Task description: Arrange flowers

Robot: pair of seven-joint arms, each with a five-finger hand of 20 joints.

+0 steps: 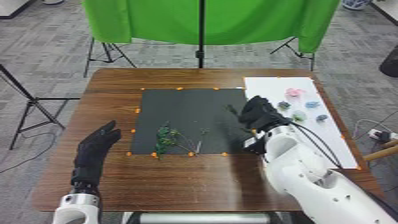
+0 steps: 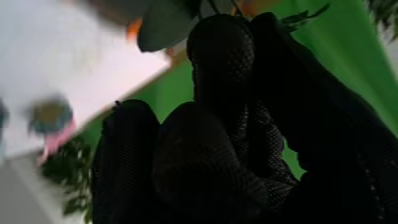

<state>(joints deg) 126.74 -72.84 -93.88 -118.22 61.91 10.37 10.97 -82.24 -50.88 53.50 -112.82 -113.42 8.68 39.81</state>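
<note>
Brown wood table with a black sheet and a white sheet

The table (image 1: 178,182) is flat and brown, made of wood, with lines in the grain and a bit of shine; a black sheet (image 1: 187,102) lies flat near its middle; it has straight sides and a dull top; a white sheet (image 1: 266,87) lies flat along the table's right side; it is long and thin, and it starts close to the far edge; little orange bits (image 1: 138,110) sit along the black sheet's far, left and near sides; more orange is by the white sheet's edges; the wrist view has part of the white sheet too, with orange at its edge.
</note>
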